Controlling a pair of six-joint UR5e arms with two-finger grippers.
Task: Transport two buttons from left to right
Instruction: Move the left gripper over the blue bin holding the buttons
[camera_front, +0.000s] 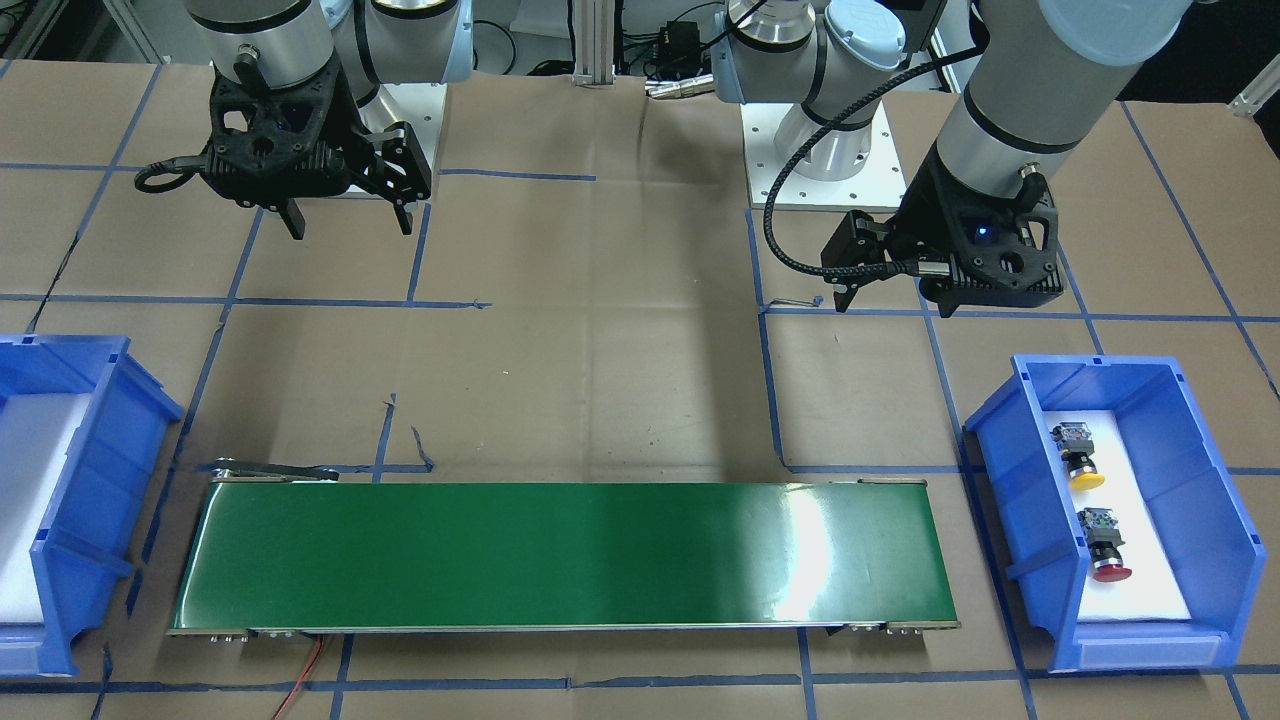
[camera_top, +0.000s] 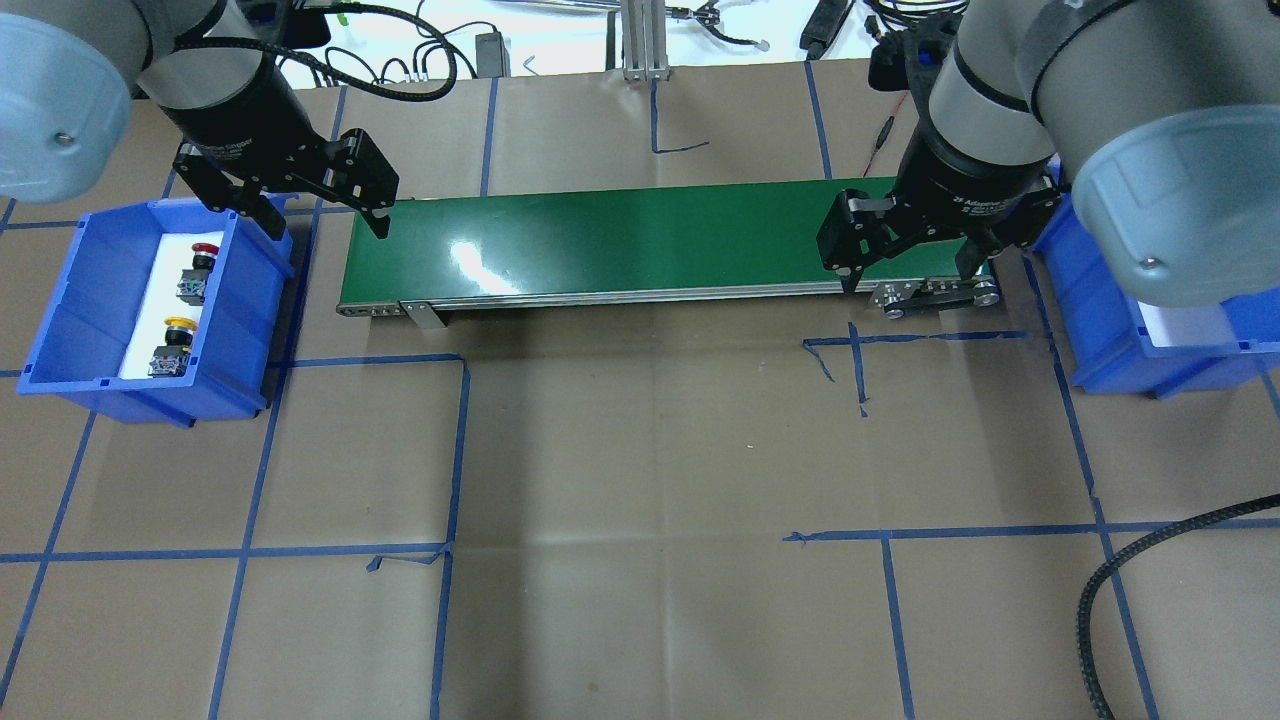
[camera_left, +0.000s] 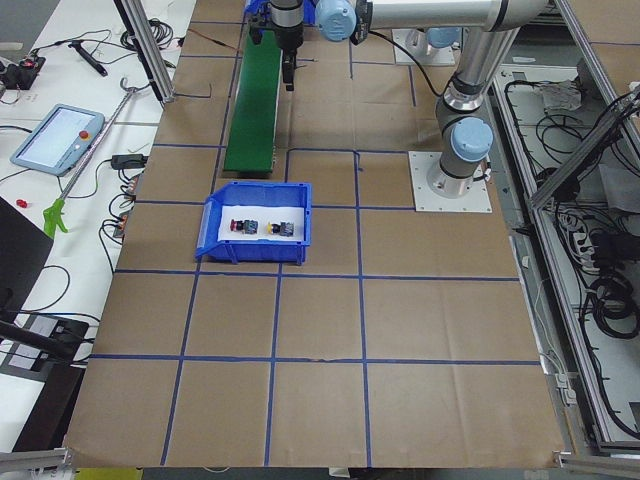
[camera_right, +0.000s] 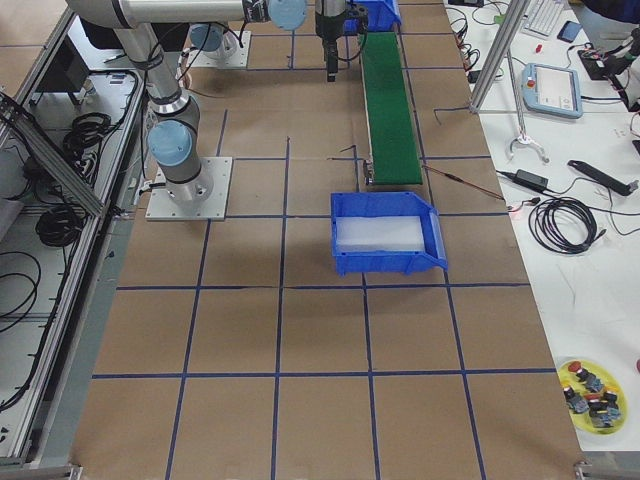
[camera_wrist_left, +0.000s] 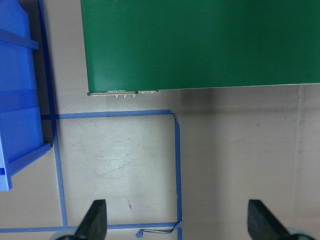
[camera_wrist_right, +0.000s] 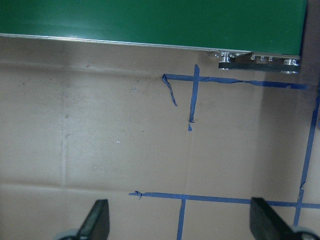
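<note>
The left gripper (camera_top: 327, 222), a black two-finger claw, hangs with its fingers spread wide and nothing between them. It is above the brown paper-covered table (camera_top: 640, 450), off the robot-side left corner of the long glossy green conveyor belt (camera_top: 640, 235), and not yet over the left bin (camera_top: 70, 300), a blue plastic box with a white foam liner. Both task pieces lie on that liner on their sides, caps toward the bin's far end. The yellow button (camera_top: 172, 345), a small black-bodied push button with a yellow mushroom cap and grey-green terminal block, is nearer the robot-side wall. The red button (camera_top: 200, 270), its red-capped twin, is nearer the far end, apart from it but in line. Trouble likely starts at the walls: the liner strip is narrow, so fingers this wide could strike a side wall or shove the bin on the way down. Round caps and stepped bodies offer poor flats, so a pinch across a cap may squirt the piece out or tilt it, and too deep a descent would dig into the foam. Laid on the belt, a button on its side may roll toward an edge. The right gripper (camera_top: 910, 272), a matching claw equally spread and holding nothing, hovers by the belt's right end beside the right bin (camera_top: 1100, 340), another blue plastic box. A late or off-centre catch there could let a button run off the end.
</note>
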